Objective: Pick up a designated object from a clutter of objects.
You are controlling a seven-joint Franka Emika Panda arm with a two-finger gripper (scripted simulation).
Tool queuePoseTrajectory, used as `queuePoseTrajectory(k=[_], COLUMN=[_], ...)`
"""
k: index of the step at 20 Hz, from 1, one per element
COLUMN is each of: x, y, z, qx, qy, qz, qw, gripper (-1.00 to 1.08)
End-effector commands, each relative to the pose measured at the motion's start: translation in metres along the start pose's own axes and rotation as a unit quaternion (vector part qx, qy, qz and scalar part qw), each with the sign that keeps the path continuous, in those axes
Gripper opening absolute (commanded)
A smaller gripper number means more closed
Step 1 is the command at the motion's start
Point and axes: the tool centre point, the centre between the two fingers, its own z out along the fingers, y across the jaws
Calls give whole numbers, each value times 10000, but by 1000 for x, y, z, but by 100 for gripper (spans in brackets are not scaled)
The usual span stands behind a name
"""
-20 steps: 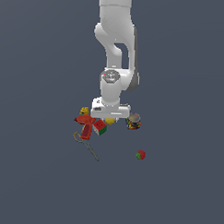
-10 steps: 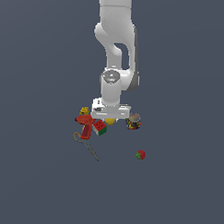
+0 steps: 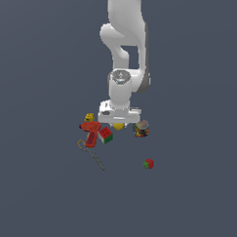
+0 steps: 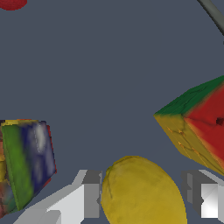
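The white arm reaches straight down into the clutter, and the gripper (image 3: 119, 121) sits low over the grey floor (image 3: 195, 202) with the yellow lemon-like ball (image 3: 119, 125) directly under it, only a small yellow patch showing below the hand in the exterior view. In the wrist view the ball (image 4: 142, 192) fills the space between the two fingers (image 4: 89, 194), which stand on either side of it; on one side the finger's inner face lies right against the ball's skin, while on the other a narrow strip of floor shows between ball and finger, so the jaws are set about as wide as the ball and whether they are pressing on it cannot be told from these pictures. Just beyond one finger sits the red, green and yellow cube (image 4: 197, 124), lying flat on one face and apart from the ball; in the exterior view it (image 3: 105, 135) lies just to the view's left of the gripper. Beyond the other finger stands the printed can (image 4: 24, 164), near the finger but not touching it, and it (image 3: 141, 128) appears to the view's right of the gripper. Farther out past the cube lie the red drill-shaped tool (image 3: 91, 133), the tiny yellow piece (image 3: 89, 117) and the thin scissors (image 3: 92, 156). The red-green ball (image 3: 148, 164) rests well apart from the fingers, alone on the floor.
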Motion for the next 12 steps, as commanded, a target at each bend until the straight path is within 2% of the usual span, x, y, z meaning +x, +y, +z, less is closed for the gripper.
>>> queuePoseTrajectory(k=[1,12], x=[1,6], y=[-6,-48], z=[-11,-91], qx=[0,-8], qy=[-1,-54], qz=[-2,-4], qw=[10000,10000], gripper=[-100,-100])
